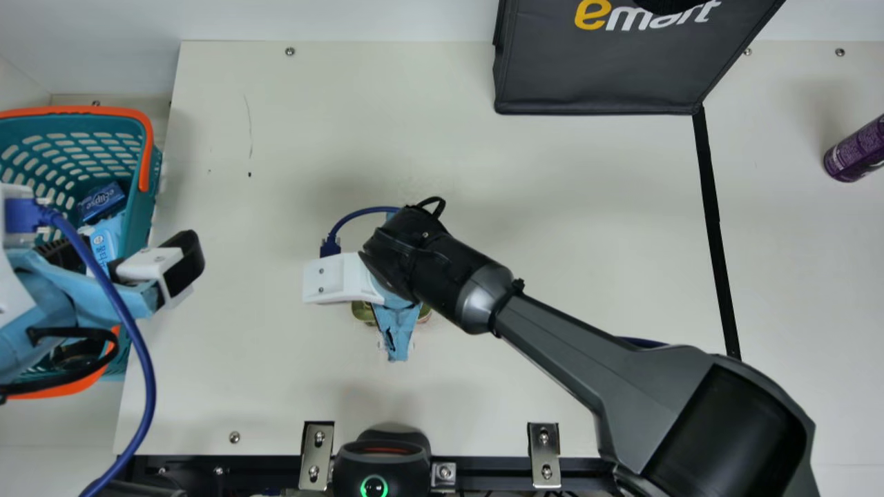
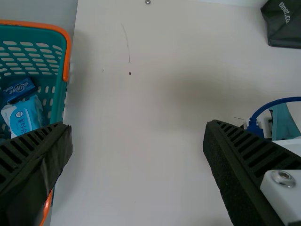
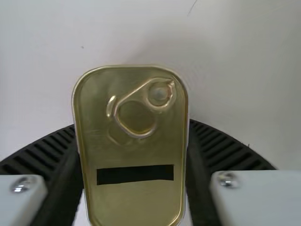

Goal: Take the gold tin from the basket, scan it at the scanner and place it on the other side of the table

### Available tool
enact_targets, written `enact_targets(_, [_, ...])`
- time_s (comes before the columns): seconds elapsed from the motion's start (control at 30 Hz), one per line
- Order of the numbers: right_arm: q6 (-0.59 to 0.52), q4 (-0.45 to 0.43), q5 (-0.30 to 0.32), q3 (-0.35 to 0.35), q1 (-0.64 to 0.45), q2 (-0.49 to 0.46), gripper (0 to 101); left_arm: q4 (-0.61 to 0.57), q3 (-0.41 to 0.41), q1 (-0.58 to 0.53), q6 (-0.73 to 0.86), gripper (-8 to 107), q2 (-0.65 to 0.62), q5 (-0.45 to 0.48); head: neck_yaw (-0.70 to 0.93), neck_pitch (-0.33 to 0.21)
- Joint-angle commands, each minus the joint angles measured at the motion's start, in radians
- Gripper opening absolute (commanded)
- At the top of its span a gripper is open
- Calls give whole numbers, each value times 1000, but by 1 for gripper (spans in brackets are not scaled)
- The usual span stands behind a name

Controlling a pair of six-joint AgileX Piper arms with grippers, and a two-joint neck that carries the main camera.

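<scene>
- The right gripper, with black ribbed fingers and a pale blue and white mount (image 1: 397, 304), was closed in on a flat gold metal tin with rounded corners, a pull ring and a black strip (image 3: 136, 153); its jaws stood apart by the tin's width, one against each long side.
- In the main view, slivers of the tin showed on both sides of the gripper, above the cream table (image 1: 276, 386); whether it touched the tabletop, I could not tell.
- The black scanner with a glowing green ring (image 1: 381, 452) stood at the table's near edge, apart from the tin.
- The left gripper, with black ribbed fingers (image 1: 124, 252), was wide open with nothing between its jaws, partly over the teal plastic basket with orange trim (image 1: 146, 207) at the table's left.
- Inside the basket lay a small dark blue box (image 1: 103, 200) and, near it, a light blue packet (image 1: 103, 248).
- A black fabric bag (image 1: 601, 76) was at the far edge, and a purple cylindrical can (image 1: 853, 152) at the far right, beyond a black line (image 1: 715, 235).
</scene>
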Motion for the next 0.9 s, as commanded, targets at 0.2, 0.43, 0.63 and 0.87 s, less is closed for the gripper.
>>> enact_targets(0.2, [122, -10, 41, -34, -8, -17, 0, 0, 0, 0, 0, 90, 0, 0, 0, -29])
enact_targets(0.43, [287, -15, 102, -91, -3, -34, 0, 0, 0, 0, 0, 90, 0, 0, 0, -29])
enact_targets(0.63, [447, -16, 165, -140, 15, -42, 0, 0, 0, 0, 0, 90, 0, 0, 0, -29])
enact_targets(0.87, [650, -28, 215, -177, 42, -50, 0, 0, 0, 0, 0, 90, 0, 0, 0, -29])
